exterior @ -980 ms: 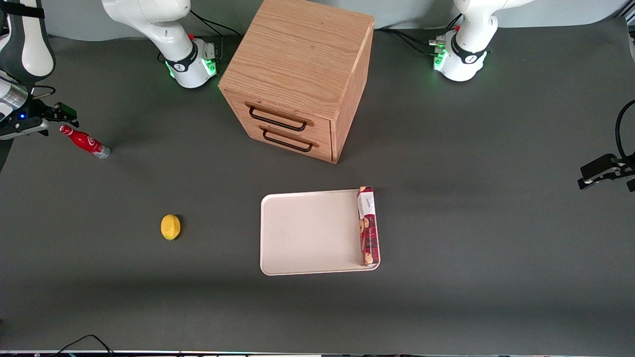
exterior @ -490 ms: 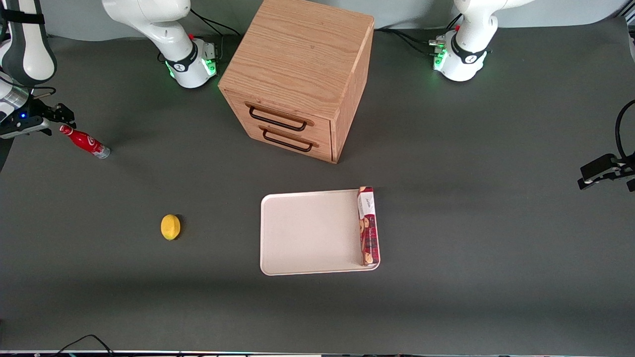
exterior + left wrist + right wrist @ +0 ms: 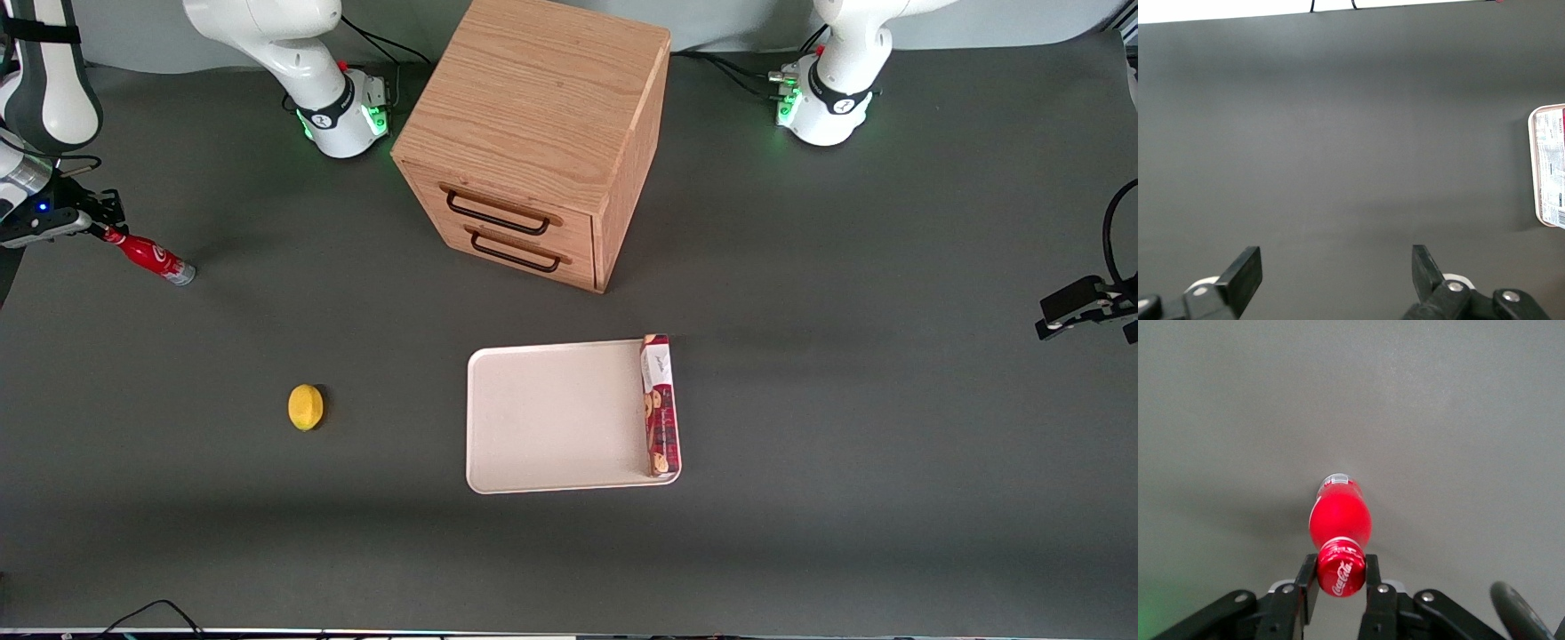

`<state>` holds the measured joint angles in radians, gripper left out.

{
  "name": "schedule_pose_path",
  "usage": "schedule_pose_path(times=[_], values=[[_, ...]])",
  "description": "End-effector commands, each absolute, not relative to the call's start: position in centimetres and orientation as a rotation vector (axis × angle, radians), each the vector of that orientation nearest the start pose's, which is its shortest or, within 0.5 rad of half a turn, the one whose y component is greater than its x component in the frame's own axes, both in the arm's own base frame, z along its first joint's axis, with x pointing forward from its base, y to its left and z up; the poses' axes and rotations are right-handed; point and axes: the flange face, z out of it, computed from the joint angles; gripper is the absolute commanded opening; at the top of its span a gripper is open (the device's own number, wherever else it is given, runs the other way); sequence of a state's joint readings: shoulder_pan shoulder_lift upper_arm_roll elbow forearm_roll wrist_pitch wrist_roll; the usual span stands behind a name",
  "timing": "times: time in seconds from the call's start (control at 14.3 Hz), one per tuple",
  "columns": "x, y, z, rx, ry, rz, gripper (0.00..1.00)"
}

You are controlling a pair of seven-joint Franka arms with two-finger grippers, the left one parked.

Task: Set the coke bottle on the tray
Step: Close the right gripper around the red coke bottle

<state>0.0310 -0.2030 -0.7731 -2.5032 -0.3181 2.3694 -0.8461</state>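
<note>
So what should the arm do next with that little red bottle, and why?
Probably lift straight up. The tool appears shut on the coke bottle at its cap, while the bottle's base seems to rest on the table. The tray lies toward the parked arm's end, so the bottle must clear the table first.

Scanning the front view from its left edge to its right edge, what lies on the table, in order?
Hand closed on the coke bottle → lemon → tray → biscuit packet, lying along the tray's edge.
</note>
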Motion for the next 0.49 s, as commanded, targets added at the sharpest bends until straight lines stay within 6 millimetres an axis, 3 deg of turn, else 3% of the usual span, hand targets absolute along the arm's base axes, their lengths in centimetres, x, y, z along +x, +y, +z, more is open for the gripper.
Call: schedule_pose_path(times=[0.0, 0.21, 0.42], values=[[34.7, -29.8, 35.1, -3.155, -0.608, 0.112, 0.0], [39.3, -28.2, 41.9, -3.157, -0.69, 0.148, 0.0], [44.8, -22.6, 52.8, -3.104, -0.712, 0.165, 0.0]])
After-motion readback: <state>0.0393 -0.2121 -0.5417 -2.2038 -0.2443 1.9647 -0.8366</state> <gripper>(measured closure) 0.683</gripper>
